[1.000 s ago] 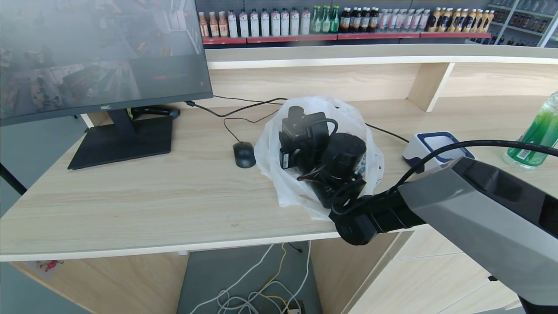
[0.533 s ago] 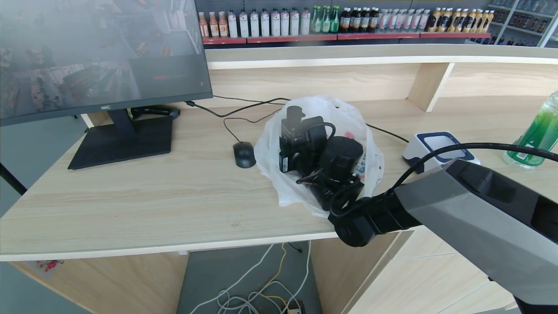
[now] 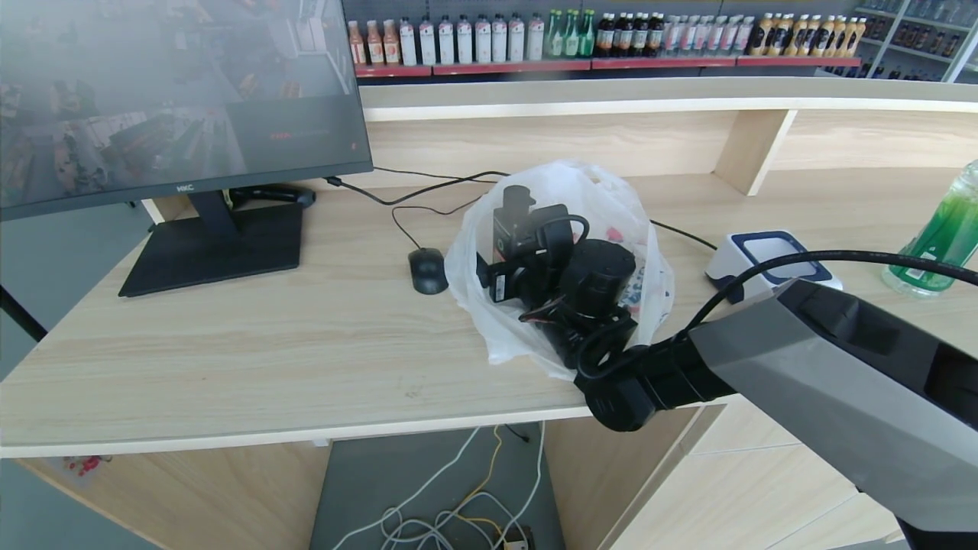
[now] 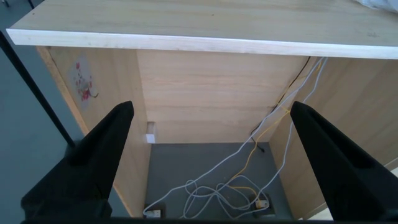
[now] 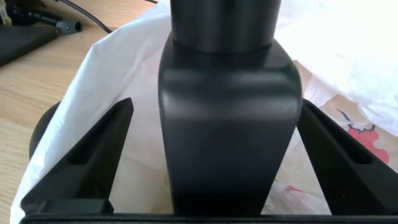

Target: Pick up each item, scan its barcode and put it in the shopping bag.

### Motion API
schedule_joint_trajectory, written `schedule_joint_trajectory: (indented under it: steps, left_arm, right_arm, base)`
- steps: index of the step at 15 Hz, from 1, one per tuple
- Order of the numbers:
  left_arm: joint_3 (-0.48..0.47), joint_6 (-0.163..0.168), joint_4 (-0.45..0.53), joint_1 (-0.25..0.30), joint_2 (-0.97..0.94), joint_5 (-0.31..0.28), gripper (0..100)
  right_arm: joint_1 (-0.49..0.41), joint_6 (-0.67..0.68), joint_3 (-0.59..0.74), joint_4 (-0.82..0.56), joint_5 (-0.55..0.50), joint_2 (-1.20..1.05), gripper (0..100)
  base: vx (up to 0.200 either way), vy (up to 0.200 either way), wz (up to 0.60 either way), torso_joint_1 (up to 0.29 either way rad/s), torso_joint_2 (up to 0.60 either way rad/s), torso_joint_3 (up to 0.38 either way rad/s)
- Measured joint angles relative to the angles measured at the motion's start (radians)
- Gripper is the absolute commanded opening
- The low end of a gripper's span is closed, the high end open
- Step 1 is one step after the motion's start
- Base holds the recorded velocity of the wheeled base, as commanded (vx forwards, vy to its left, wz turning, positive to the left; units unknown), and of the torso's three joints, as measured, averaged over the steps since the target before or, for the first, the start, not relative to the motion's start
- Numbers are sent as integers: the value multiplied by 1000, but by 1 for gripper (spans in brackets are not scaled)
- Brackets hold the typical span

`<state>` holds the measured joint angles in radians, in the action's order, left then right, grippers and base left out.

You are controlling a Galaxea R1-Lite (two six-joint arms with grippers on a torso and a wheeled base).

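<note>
One dark item [image 5: 227,124], base hidden, in shopping bag [image 3: 489,321]; right gripper [image 5: 217,109] spread around it; left gripper [image 4: 211,109] spread; scanner [image 3: 764,263] beside bag.

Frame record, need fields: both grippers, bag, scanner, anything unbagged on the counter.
right gripper: inside the shopping bag, jaws open on either side of a dark item
left gripper: below the counter edge, jaws open, holding nothing
shopping bag: white plastic, on the counter, mouth open
scanner: on the counter, right of the bag, apart from it
green bottle: on the counter, right of the scanner
</note>
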<state>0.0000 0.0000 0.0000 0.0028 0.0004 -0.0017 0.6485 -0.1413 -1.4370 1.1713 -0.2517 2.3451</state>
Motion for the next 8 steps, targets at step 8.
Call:
schedule_joint_trajectory:
  steps: [8]
  left_arm:
    - [0, 0, 0, 0, 0, 0, 100]
  right_arm:
    - [4, -49, 1, -1, -1, -42, 100]
  base:
    - [0, 0, 0, 0, 0, 0]
